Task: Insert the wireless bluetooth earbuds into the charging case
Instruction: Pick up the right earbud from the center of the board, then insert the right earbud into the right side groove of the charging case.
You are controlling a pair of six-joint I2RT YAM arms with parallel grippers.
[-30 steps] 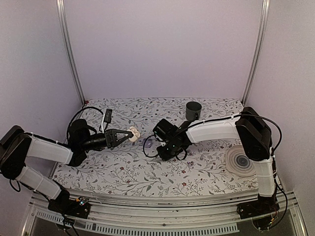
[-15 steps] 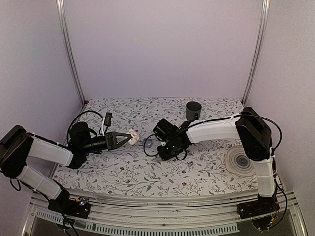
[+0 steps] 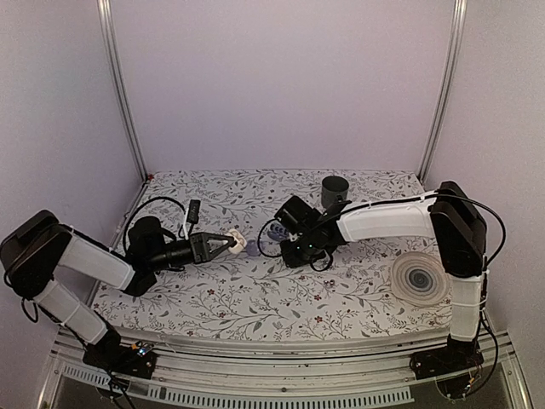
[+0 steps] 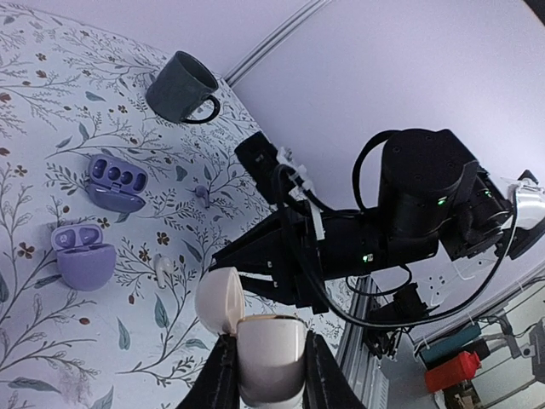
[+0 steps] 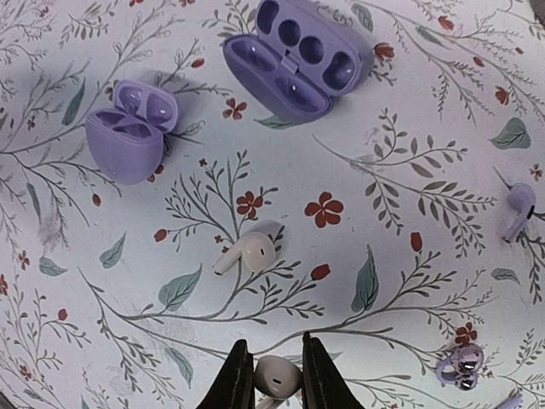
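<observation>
The charging case (image 5: pixel 298 51), a glossy blue-lilac oval clamshell, lies open on the floral mat with empty sockets; it also shows in the left wrist view (image 4: pixel 115 183). My right gripper (image 5: pixel 272 368) is shut on a white earbud (image 5: pixel 277 381) above the mat, near the centre in the top view (image 3: pixel 289 249). A second white earbud (image 5: pixel 247 253) lies loose on the mat below it. My left gripper (image 4: pixel 271 349) is shut on a white hinged case (image 4: pixel 271 362) with its lid open, held upright above the mat (image 3: pixel 236 243), just left of the right gripper.
A rounder lilac case (image 5: pixel 128 136) stands open beside the oval one. A lilac earbud (image 5: pixel 515 209) and a small shiny lilac piece (image 5: pixel 460 366) lie on the mat. A dark mug (image 3: pixel 334 189) stands at the back. A flat ringed disc (image 3: pixel 419 277) lies at the right.
My left gripper has held the white case roughly in place. My right gripper has shifted a little right and back with the earbud.
</observation>
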